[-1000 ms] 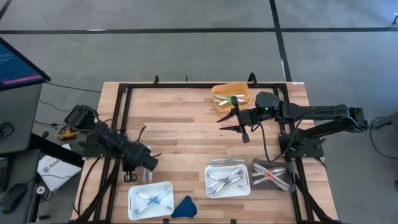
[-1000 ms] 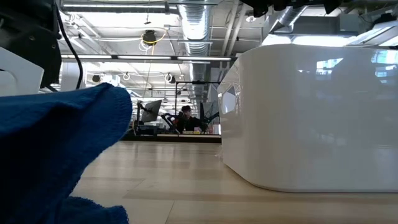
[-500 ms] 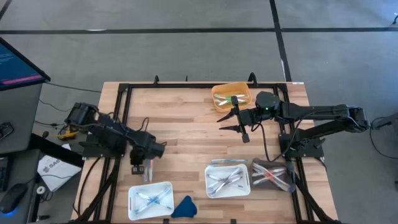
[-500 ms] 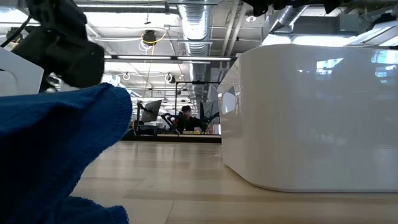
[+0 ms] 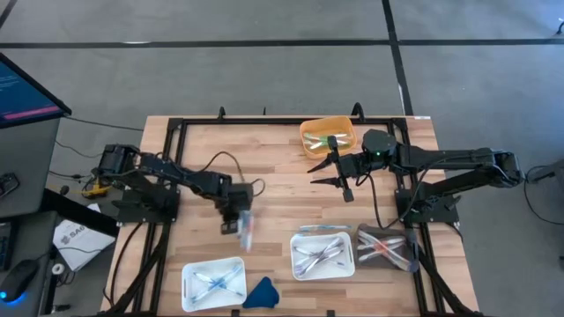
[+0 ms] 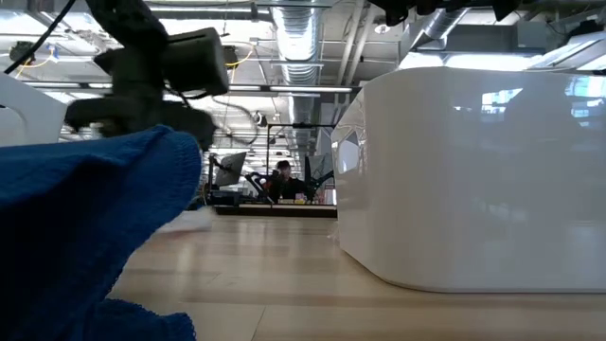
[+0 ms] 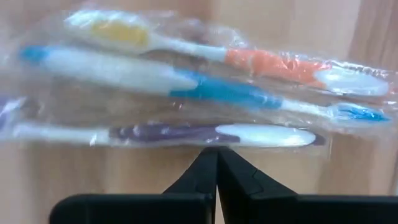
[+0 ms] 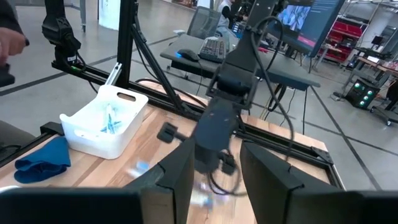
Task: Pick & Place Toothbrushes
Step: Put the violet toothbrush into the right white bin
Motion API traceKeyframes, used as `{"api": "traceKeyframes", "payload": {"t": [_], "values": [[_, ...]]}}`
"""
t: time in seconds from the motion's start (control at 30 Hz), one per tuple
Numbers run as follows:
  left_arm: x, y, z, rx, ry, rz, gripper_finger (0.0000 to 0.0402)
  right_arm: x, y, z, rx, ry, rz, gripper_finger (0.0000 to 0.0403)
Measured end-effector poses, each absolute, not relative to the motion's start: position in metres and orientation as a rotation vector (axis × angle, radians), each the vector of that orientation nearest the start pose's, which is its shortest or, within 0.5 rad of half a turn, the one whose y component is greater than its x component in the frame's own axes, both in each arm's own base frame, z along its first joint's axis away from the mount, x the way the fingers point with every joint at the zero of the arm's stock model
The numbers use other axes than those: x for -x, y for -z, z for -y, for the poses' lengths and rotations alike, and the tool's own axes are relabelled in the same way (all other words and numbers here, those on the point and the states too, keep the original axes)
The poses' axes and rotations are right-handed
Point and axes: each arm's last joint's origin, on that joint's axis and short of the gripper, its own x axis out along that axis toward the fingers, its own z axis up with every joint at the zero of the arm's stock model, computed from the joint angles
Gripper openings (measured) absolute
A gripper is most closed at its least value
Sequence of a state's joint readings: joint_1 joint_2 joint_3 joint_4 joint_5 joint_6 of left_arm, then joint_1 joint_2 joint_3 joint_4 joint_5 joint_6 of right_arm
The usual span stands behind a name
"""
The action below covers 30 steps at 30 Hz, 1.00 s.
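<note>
The left gripper [image 5: 244,231] is hanging over the middle of the wooden tabletop [image 5: 273,180], its jaws pinched together on a clear packet of toothbrushes [image 7: 186,93]. The left wrist view shows three brushes in the wrapper: one with orange and yellow accents, one blue, one purple. In the high view the packet [image 5: 246,231] shows only as a pale blur below the gripper, between the two white trays.

The right gripper [image 5: 342,180] is holding in the air near the far edge, just beside the orange tray [image 5: 307,145], its jaws standing partly apart with nothing between them.

More toothbrushes are lying in the left white tray [image 5: 191,297], in the right white tray [image 5: 299,266] and in the dark tray [image 5: 407,257] beside it. A blue cloth [image 5: 261,293] is resting at the near edge between the white trays, and it is filling the left of the low view [image 6: 85,237].
</note>
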<state>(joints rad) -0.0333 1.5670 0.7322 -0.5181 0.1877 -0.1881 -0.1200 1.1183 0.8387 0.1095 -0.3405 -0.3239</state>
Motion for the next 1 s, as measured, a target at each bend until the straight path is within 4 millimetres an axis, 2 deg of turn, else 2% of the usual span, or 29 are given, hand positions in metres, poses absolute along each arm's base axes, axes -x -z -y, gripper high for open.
{"api": "traceKeyframes", "payload": {"t": [0.2,0.37,0.53,0.6,0.73,0.87,1.0], "values": [[-0.269,-0.133,0.001,0.295,0.063,-1.179,0.0,-0.25,-0.315,0.02,0.278,-0.244,-0.13,0.0123],[-0.264,-0.14,-0.004,0.323,0.022,-1.232,0.0,-0.25,-0.314,0.02,0.27,-0.245,-0.138,0.0123],[-0.263,-0.157,-0.007,0.334,-0.133,-1.141,0.0,-0.249,-0.314,0.02,0.268,-0.246,-0.144,0.0123],[-0.265,-0.168,-0.009,0.382,-0.235,-1.039,0.0,-0.249,-0.314,0.02,0.253,-0.245,-0.145,0.0123],[-0.274,-0.185,-0.013,0.585,-0.518,-0.677,0.0,-0.249,-0.314,0.02,0.209,-0.241,-0.153,0.0123],[-0.281,-0.192,-0.003,0.63,-0.593,-0.355,0.0,-0.245,-0.317,0.02,0.182,-0.237,-0.149,0.0123],[-0.275,-0.186,0.009,0.612,-0.696,-0.263,0.0,-0.24,-0.319,0.019,0.163,-0.239,-0.163,0.0123]]}}
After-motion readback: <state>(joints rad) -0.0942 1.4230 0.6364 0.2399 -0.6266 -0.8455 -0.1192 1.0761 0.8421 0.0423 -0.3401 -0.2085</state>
